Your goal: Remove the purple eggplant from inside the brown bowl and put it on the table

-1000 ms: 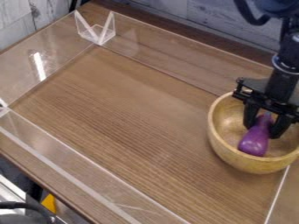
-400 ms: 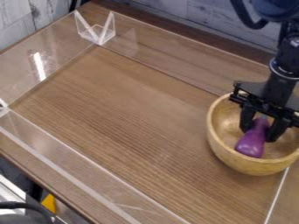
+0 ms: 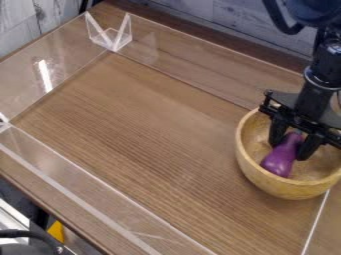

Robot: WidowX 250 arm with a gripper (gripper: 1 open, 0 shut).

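I see my black hand [image 3: 296,147] pointing straight down into the round light-brown wooden bowl [image 3: 253,161], which sits at the right side of the large brown wood-grain worktop [image 3: 147,120]. The fingers [image 3: 278,130] reach below the bowl's thick rim and are pressed in on the small glossy purple toy eggplant [image 3: 281,157], one finger on each side of its upper part, so I have the hand clamped tight on it. The eggplant stands roughly upright between the fingers, tilted a little, with its bulbous end low over the smooth yellowish inside of the bowl. I cannot tell whether that lower end touches the bowl's floor or hangs just clear of it. The eggplant lies wholly within the bowl's rim, its bulbous end nearer the wall than the middle. Clear acrylic walls [image 3: 80,189] edge the worktop, with a folded clear piece [image 3: 110,33] standing in the far left corner, well apart from the bowl.
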